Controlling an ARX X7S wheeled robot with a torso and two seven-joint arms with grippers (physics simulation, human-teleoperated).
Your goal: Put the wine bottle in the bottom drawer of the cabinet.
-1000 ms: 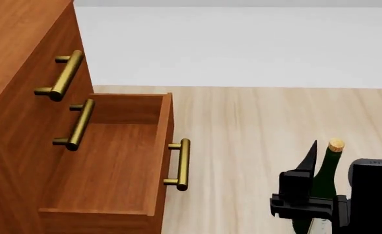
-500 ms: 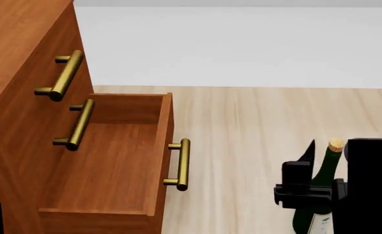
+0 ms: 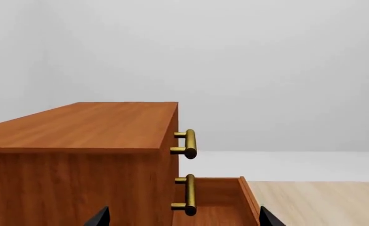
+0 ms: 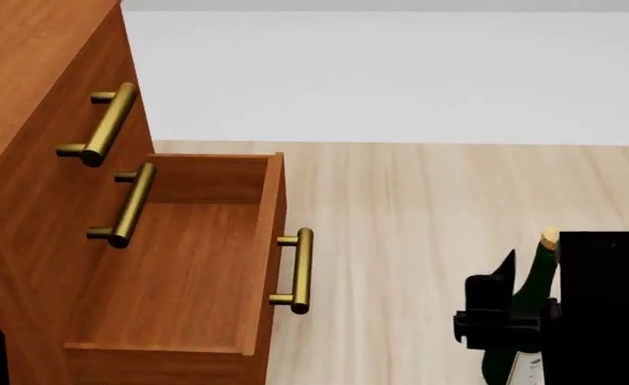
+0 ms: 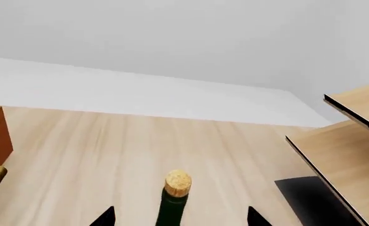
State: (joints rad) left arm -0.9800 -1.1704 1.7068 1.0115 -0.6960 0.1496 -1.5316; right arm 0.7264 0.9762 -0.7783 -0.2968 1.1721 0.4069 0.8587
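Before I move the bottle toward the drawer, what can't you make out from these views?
- Right gripper: head view, its own arm hides how far the fingers are from the wine bottle.
- Bottle base: cut by the head view's lower edge.
- Left gripper: only fingertips show at the frame edge.
- Bottom drawer: its near end is cut off.

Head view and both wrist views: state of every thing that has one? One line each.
Reddish-brown wooden bottom drawer: pulled open, nothing inside.
Reddish-brown wooden cabinet: two upper drawer fronts shut.
Dark green glass wine bottle: upright, cork on, standing ahead of the right hand's fingers, not yet in the drawer.
Right hand: fingers open, short of the bottle.
Left hand: fingertips spread, open, holding nothing.
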